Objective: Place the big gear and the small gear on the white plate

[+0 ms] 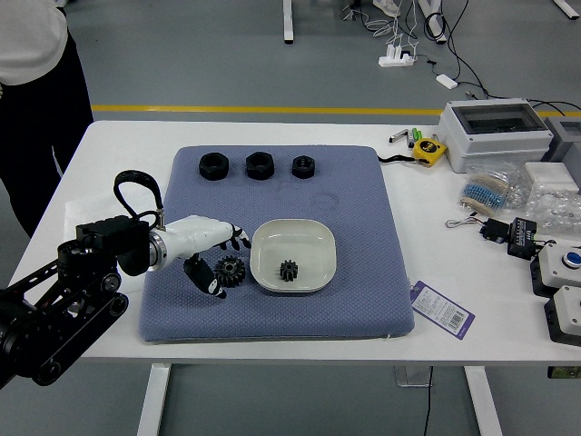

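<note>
The left hand (pixel 232 266) is open and empty, its thumb to the near side and fingers to the far; the big gear (pixel 230 272) sits on the mat (pixel 363 300) between them, just left of the plate (pixel 314 243).

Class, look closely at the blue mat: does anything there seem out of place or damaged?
Nothing looks damaged or spilled. The large black toothed gear lies on the blue textured mat, outside the white plate, likely just awaiting placement.
</note>
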